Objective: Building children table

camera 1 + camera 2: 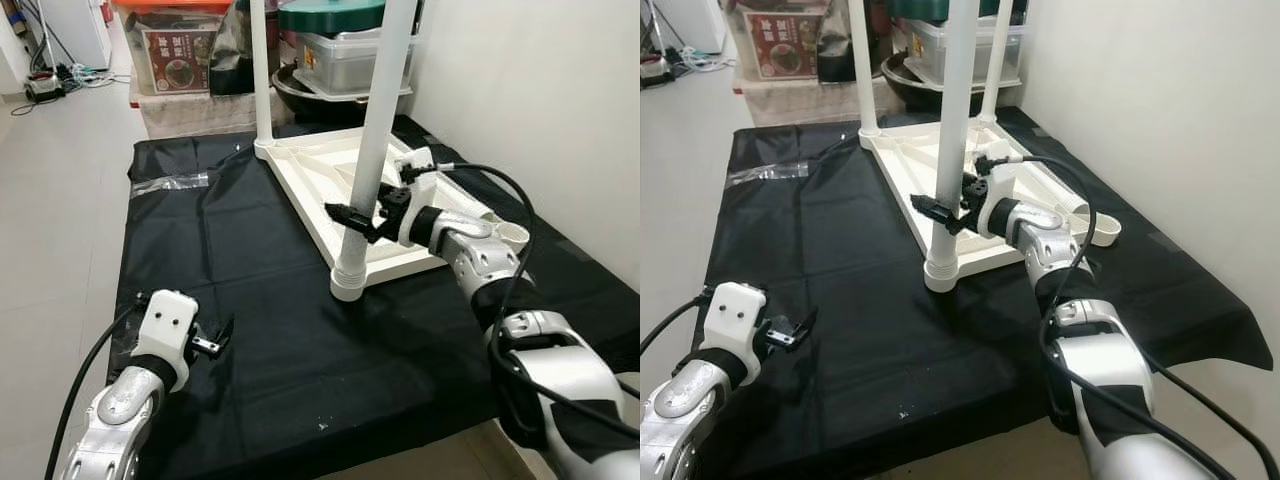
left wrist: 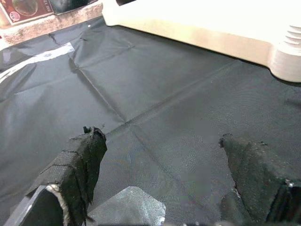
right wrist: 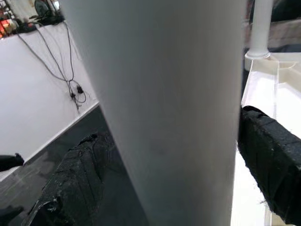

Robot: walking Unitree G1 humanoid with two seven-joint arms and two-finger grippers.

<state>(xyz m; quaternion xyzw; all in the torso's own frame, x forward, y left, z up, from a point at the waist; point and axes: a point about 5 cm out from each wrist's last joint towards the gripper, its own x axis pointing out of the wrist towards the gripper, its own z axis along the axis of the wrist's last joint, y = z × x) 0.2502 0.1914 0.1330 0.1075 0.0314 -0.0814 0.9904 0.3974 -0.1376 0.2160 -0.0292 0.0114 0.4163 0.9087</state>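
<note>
Lying upside down on the black cloth (image 1: 260,300), the white children's table top (image 1: 330,190) carries upright legs, and the right gripper (image 1: 365,215) pinches the near leg (image 1: 372,150) at the corner. At seven o'clock from that leg, the left gripper (image 1: 215,340) hovers over the cloth, fingers (image 2: 77,162) spread and empty. Storage boxes (image 1: 175,50) stand at twelve o'clock beyond the cloth.

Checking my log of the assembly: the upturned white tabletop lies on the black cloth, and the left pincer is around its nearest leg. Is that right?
Not quite: it is the right pincer that is around the nearest leg, as the left eye view shows. The left pincer hovers open over the black cloth. The upturned white tabletop does lie on the cloth.
</note>
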